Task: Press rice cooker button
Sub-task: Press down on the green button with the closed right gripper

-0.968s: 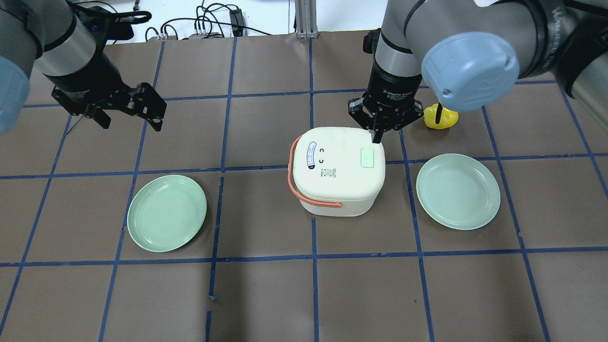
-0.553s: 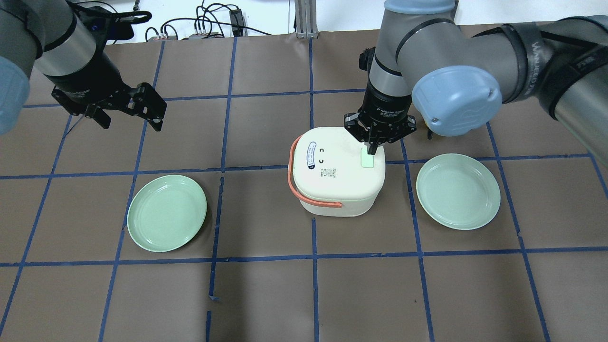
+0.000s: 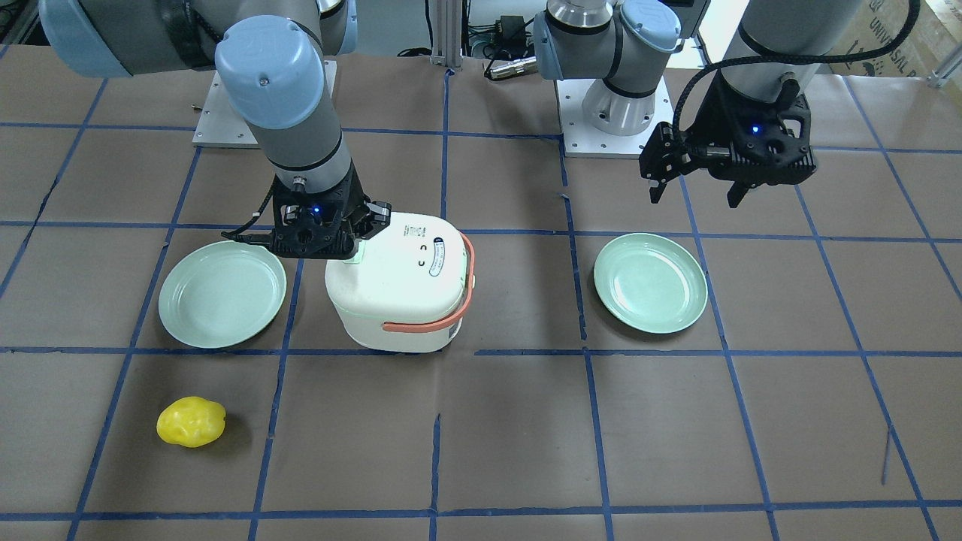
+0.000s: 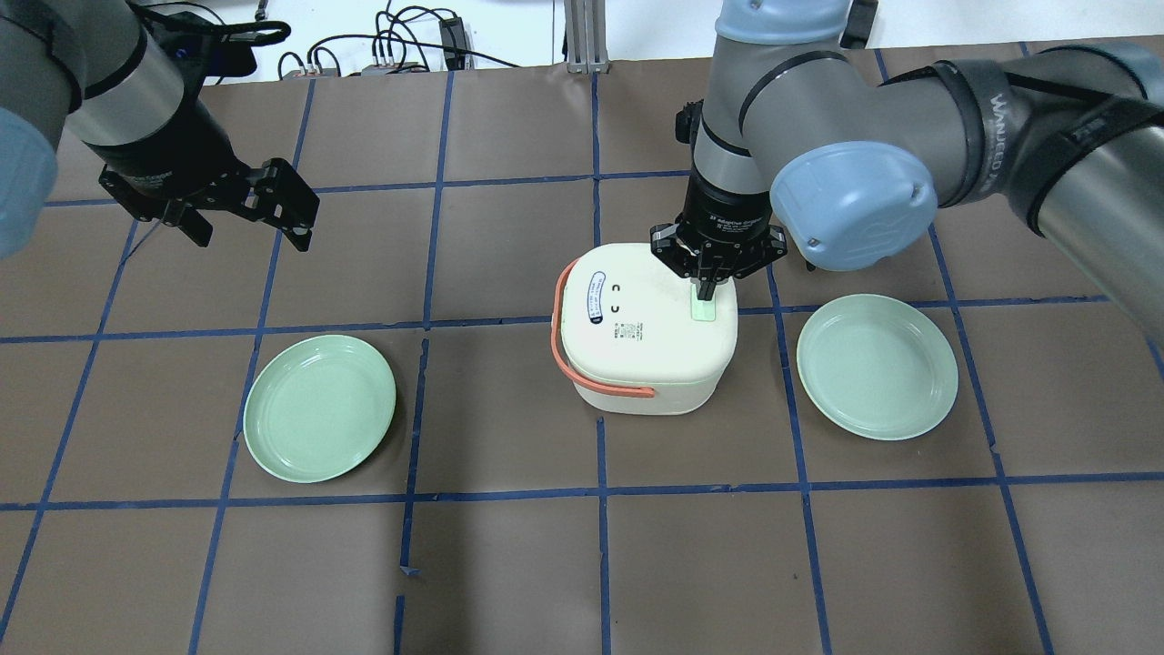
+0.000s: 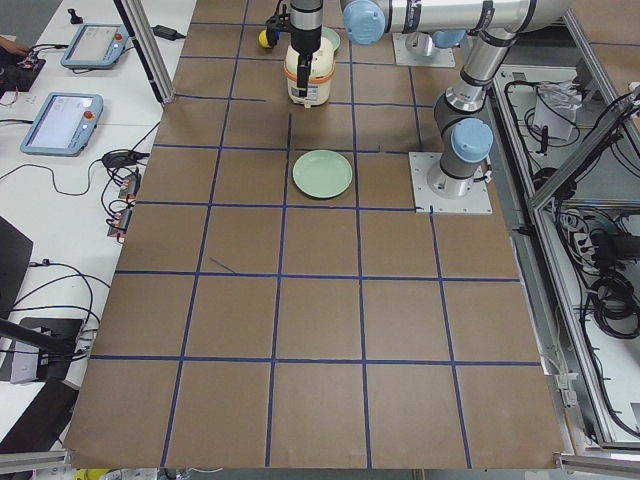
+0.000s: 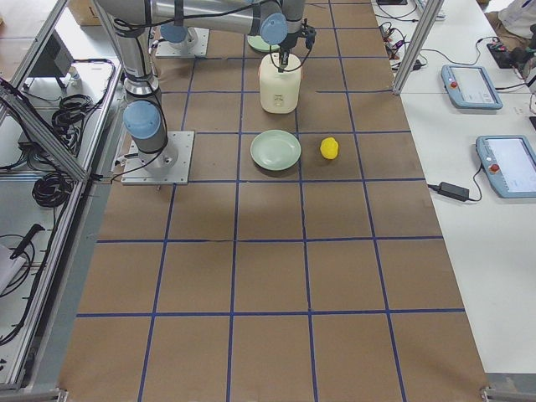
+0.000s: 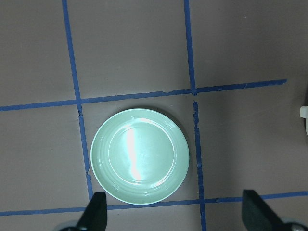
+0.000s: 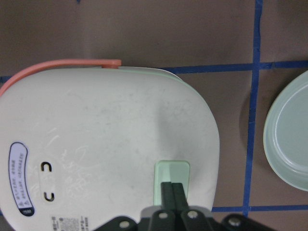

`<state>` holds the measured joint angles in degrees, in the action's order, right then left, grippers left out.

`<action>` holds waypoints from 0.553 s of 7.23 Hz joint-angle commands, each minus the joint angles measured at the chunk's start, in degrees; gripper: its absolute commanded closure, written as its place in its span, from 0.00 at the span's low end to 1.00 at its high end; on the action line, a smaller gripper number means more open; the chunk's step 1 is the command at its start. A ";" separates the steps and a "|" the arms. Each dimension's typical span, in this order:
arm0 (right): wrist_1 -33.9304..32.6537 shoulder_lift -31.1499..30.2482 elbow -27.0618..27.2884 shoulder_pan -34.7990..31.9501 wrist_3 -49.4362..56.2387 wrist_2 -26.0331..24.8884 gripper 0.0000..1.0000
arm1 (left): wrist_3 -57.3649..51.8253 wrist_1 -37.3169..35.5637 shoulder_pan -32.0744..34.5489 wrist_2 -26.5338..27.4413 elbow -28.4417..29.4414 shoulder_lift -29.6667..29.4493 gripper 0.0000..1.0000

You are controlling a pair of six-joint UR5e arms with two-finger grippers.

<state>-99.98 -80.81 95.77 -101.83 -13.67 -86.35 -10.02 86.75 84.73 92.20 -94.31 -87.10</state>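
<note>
The right gripper, jaws together, presses its tip onto the green button atop the white rice cooker, while the left gripper hovers, jaws apart.

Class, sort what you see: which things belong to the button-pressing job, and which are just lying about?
Job: rice cooker; its pale green button; right claw, closed.
Lying about: left green plate; right green plate; yellow object.

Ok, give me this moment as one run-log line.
right pincer: shut, tips at green button | rice cooker: lid closed | left pincer: open, hovering by plate
</note>
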 commanded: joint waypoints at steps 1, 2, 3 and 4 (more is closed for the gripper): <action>-0.39 0.13 0.12 0.31 0.23 -0.31 0.92 | 0.00 0.00 0.00 0.00 0.00 0.00 0.00; -0.57 0.04 0.21 0.22 -0.03 0.13 0.92 | 0.00 0.00 0.00 0.00 0.00 0.00 0.00; -0.57 0.13 0.21 0.22 -0.21 0.22 0.92 | 0.00 0.00 0.00 0.00 0.00 0.00 0.00; -0.66 0.13 0.21 0.22 -0.47 0.31 0.92 | 0.00 0.00 0.00 0.00 0.00 0.00 0.00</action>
<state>-100.53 -80.71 95.96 -101.60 -13.85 -86.21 -10.02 86.75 84.72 92.20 -94.31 -87.10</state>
